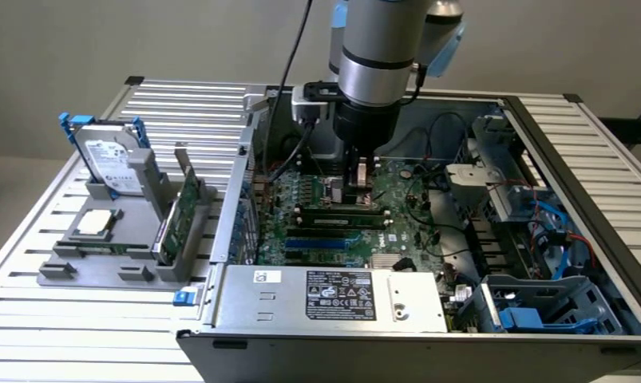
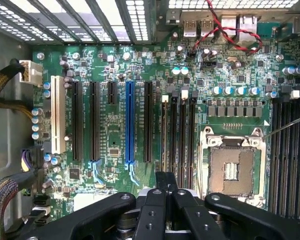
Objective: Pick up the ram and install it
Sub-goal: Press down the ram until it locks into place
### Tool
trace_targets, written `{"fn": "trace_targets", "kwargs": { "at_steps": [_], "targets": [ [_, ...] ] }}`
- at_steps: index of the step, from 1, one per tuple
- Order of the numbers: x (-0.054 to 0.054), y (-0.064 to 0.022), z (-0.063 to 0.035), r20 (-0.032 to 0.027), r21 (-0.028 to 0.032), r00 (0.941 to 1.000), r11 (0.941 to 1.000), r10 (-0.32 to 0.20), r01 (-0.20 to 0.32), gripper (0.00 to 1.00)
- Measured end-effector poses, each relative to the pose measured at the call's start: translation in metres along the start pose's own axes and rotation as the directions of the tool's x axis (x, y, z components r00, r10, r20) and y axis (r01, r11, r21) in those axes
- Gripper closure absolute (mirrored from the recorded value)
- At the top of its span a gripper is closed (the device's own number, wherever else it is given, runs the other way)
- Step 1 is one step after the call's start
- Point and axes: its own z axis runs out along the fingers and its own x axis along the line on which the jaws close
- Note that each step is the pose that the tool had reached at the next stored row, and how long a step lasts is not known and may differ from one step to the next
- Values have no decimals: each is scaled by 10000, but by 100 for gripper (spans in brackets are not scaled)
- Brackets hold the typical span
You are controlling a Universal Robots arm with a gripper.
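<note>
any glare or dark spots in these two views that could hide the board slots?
Exterior view: even light, but the arm slightly shades the CPU socket below it; the slots in front of it look clear. Wrist view: bright glare through the case grille; the slots are evenly lit, and the gripper is dark in the foreground.

Power supply [image 1: 331,295] hiding motherboard edge [image 1: 298,257]

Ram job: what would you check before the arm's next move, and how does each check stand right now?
1. The case is open and the motherboard exposed: ok.
2. The gripper is above the ram slots, beside the CPU socket: ok.
3. The ram is in the gripper: no.
4. The red-black cable is away from those slots: ok.
5. The slot latches are open: cannot tell.
</note>
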Motion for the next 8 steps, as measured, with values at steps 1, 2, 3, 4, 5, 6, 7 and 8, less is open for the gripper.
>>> {"fn": "trace_targets", "kwargs": {
  "at_steps": [1,2,3,4,5,6,7,8],
  "targets": [
    [0,0,-1,4,-6,9999,9999,165,-165,89],
    [0,0,-1,9,-12,9995,9995,319,-319,89],
    [0,0,0,15,-17,9989,9989,466,-466,89],
    [0,0,-1,19,-23,9981,9981,614,-614,89],
    [1,0,-1,23,-29,9971,9971,758,-758,89],
    [1,0,-1,28,-35,9959,9959,906,-906,89],
    [0,0,-1,33,-40,9944,9944,1053,-1053,89],
    [1,0,-1,37,-46,9928,9928,1198,-1197,89]
  ]
}}
